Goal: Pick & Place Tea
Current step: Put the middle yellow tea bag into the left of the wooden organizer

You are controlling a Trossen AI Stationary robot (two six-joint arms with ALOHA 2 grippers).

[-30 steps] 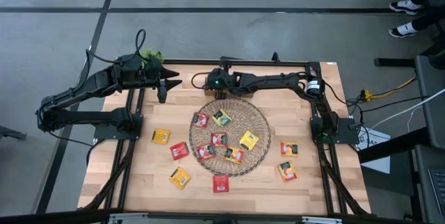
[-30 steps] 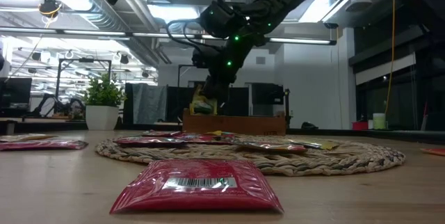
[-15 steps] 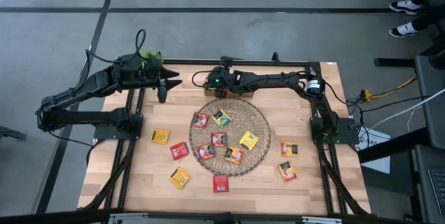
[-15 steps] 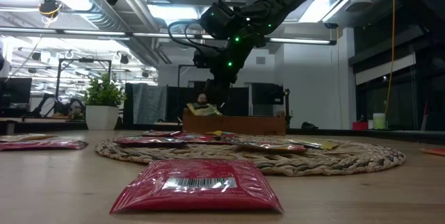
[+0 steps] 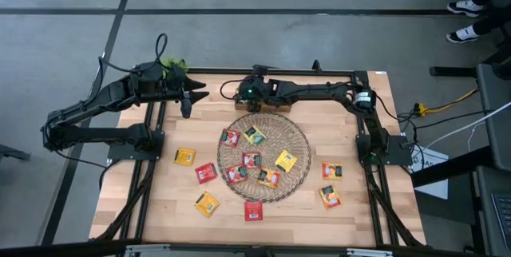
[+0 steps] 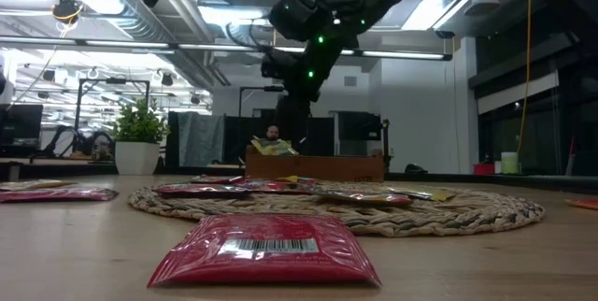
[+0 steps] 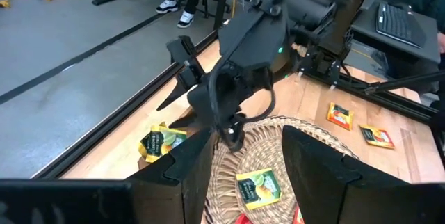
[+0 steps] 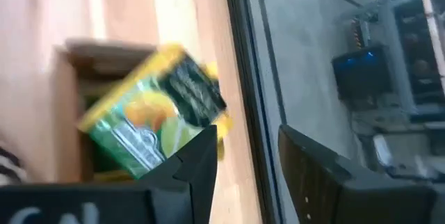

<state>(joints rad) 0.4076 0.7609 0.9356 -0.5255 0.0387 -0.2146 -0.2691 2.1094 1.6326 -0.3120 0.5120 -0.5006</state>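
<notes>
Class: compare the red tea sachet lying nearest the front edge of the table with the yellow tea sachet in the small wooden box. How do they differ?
The red tea sachet lies flat on the bare wooden table; the yellow tea sachet rests tilted in the small wooden box. The red one shows a white barcode, the yellow one a green label. The red one lies far from both arms; the yellow one sits just under the open right gripper. Both are small and square.

Glossy foil-like tea sachets [image 5: 253,211], rough woven wicker mat [image 5: 297,132], smooth pale wood table [image 5: 160,201]
</notes>
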